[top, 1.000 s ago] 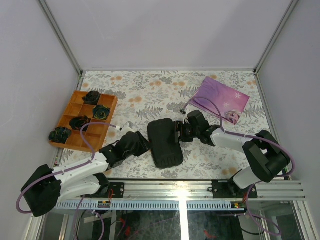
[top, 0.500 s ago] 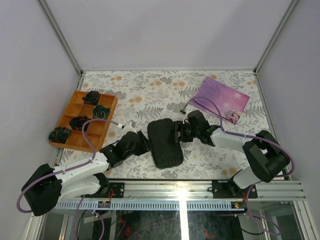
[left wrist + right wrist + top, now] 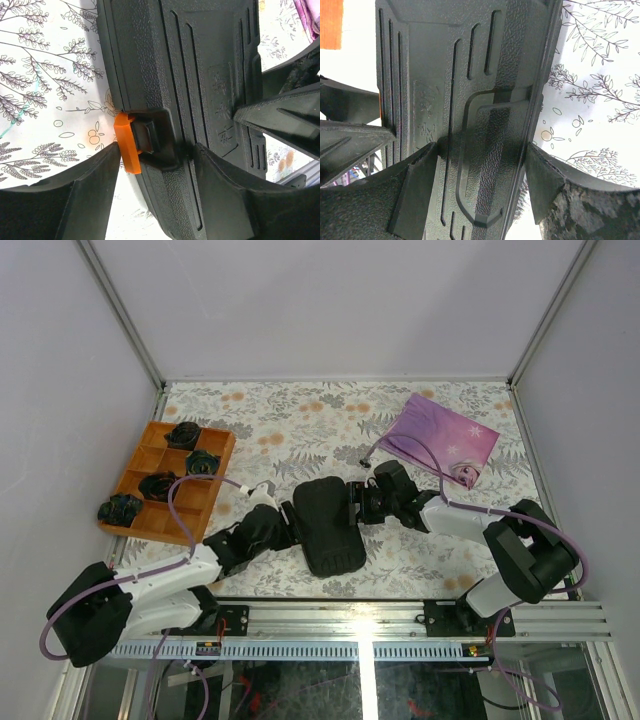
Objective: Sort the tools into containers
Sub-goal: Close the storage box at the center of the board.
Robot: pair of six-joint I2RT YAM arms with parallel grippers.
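Nearest to us, the left gripper had reached the left long side of the black case, which lay closed and flat on the flowered table with its long axis running from the near edge toward the far one, leaning only a little. In the left wrist view its jaws stood apart on both sides of the small orange latch: one finger was just beside the latch on the outer side, the other was on the lid. We could not tell whether they pressed it or only framed it. On the opposite, right side of the case, slightly farther, the right gripper was closed across the edge of the case, with one finger on the ribbed lid and the other against the side wall. We judged that the next move turns on the latch, which faced the left arm, so that arm was the nearer one. No tools were visible. Farther left of the case sat an orange tray, and far right of it lay a purple pouch.
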